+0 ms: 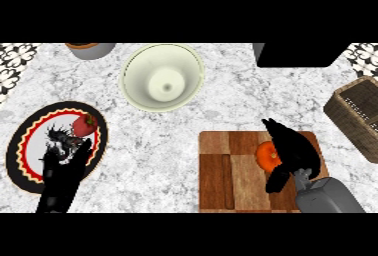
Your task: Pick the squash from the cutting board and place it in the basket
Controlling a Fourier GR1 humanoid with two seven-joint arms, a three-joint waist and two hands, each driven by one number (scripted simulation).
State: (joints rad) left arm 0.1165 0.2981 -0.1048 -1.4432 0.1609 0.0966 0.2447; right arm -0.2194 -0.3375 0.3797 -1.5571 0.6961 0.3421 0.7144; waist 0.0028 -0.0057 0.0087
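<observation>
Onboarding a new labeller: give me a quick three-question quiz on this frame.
1. True or false: the squash already lies in the basket.
2. Which hand is at the squash?
A. the left hand
B. the right hand
C. neither
3. Fill in: the red fruit lies on the ____, not on the cutting board.

Key: 1. False, it is on the cutting board, partly under the right hand. 2. B. 3. plate, at the view's left, where the left hand shows.
</observation>
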